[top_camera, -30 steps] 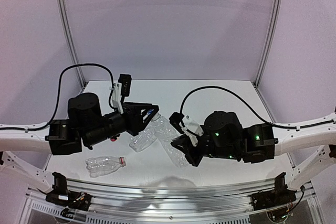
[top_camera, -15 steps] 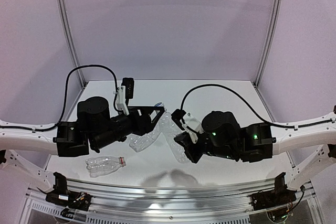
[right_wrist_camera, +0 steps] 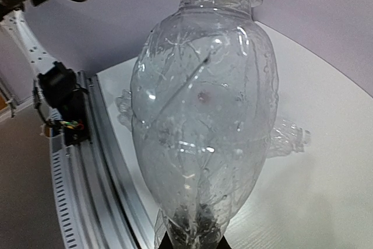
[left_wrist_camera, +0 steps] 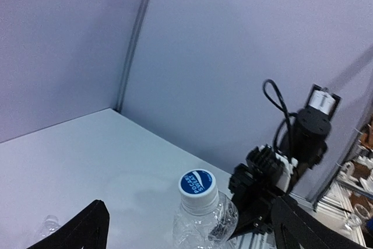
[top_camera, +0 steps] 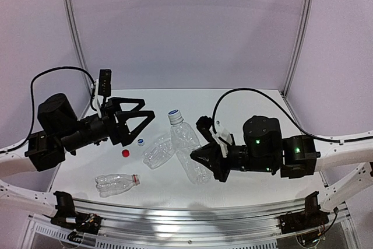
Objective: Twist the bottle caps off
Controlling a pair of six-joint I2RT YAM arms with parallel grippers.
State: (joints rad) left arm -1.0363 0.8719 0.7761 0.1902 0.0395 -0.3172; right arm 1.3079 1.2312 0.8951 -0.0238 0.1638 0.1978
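My right gripper (top_camera: 205,165) is shut on the middle of a clear plastic bottle (top_camera: 189,147) and holds it tilted up toward the left arm. A white cap with a blue top (top_camera: 173,115) sits on that bottle's neck. In the left wrist view the same cap (left_wrist_camera: 198,185) lies straight ahead, apart from my open left gripper (left_wrist_camera: 192,217). From above, the left gripper (top_camera: 143,118) stands wide open to the left of the cap, touching nothing. A loose red cap (top_camera: 125,153) and a small blue-and-white cap (top_camera: 140,141) lie on the table. The right wrist view is filled by the held bottle (right_wrist_camera: 204,115).
A crushed clear bottle (top_camera: 158,151) lies on the white table (top_camera: 245,106) beside the held one. Another clear bottle (top_camera: 116,183) with a red neck ring lies near the front rail. Grey walls and metal posts enclose the back and sides.
My left gripper let go of the blue-topped cap, opened wide and drew back to the left. The right gripper kept the bottle and shifted slightly right.
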